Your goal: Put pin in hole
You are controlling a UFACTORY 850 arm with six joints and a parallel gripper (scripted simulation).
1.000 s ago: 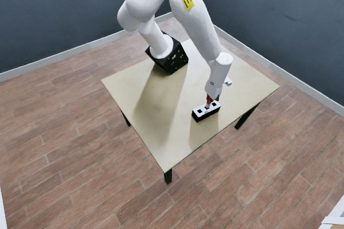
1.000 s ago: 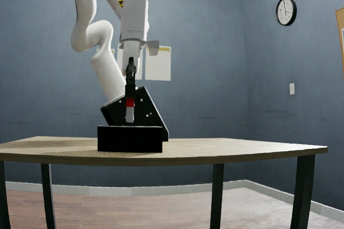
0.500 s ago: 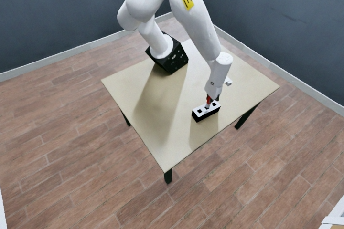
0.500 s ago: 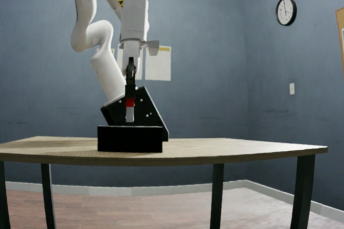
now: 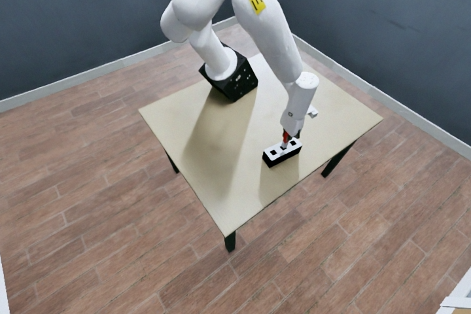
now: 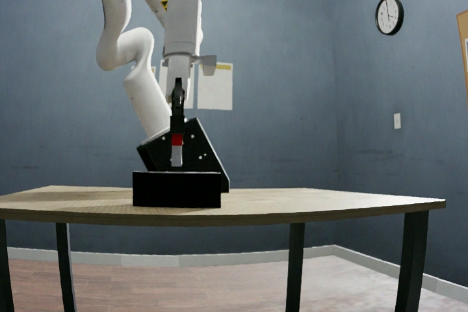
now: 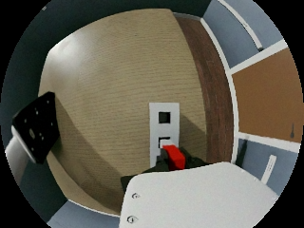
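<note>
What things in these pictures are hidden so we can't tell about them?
- Hole depths: the block is solid black in the exterior view; the top and wrist views show only dark openings.
- Arm's upper part: cut off by the top edge.
</note>
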